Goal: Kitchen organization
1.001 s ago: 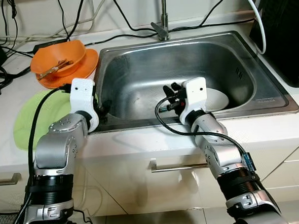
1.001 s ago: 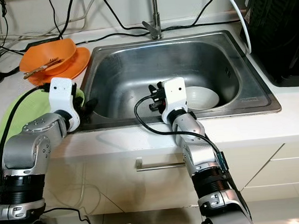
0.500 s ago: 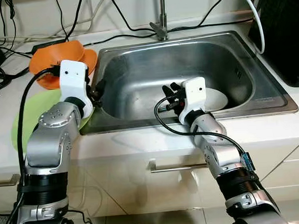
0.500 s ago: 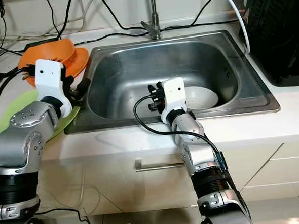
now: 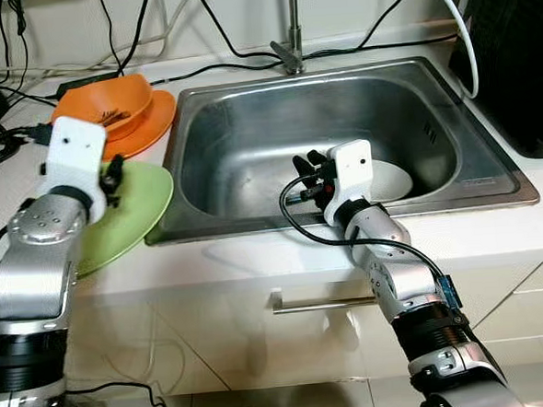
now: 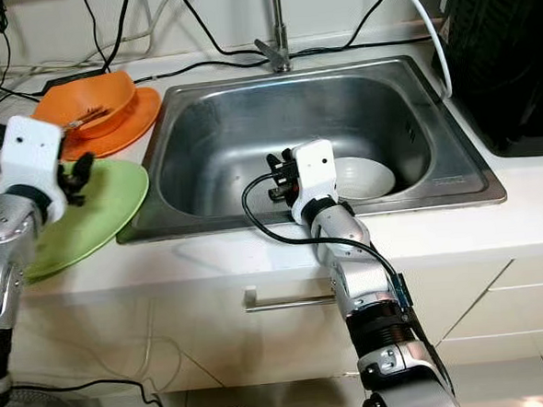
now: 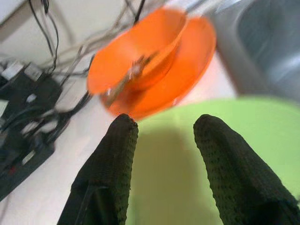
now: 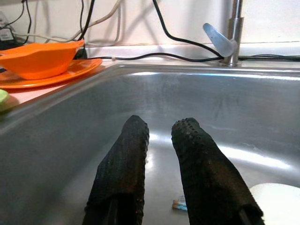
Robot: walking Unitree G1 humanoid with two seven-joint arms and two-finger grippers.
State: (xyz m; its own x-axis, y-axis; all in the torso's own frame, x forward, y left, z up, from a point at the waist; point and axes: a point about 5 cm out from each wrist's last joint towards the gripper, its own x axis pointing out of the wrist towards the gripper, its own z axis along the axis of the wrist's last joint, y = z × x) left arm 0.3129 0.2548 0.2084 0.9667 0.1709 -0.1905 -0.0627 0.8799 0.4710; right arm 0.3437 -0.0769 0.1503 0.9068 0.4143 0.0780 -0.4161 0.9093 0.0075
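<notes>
Nearest the camera, the white desk [image 5: 256, 260] runs along its front edge with a drawer handle [image 5: 319, 303] below it. The right gripper [image 5: 305, 176] hangs inside the steel sink [image 5: 250, 149], near its front wall; its fingers [image 8: 122, 164] stand close together with a thin gap, and nothing is between them. At about 3 o'clock from that gripper, a white bowl [image 5: 394, 179] lies on the sink floor, close to it; whether they touch cannot be told.

At 9 o'clock from the sink, the green plate [image 5: 129, 217] sits tilted, its right rim raised at the sink's edge. The left gripper [image 7: 161, 129] is at the plate's upper edge, fingers [image 7: 110, 159] spread apart with the green surface showing between them; whether they grip the rim cannot be told.

Farther back, at 11 o'clock, an orange bowl [image 5: 109, 103] rests in an orange plate [image 5: 151, 119], with a utensil lying in the bowl. Behind the sink stands the faucet [image 5: 292, 50], and black cables [image 5: 6, 81] trail across the back of the desk.
</notes>
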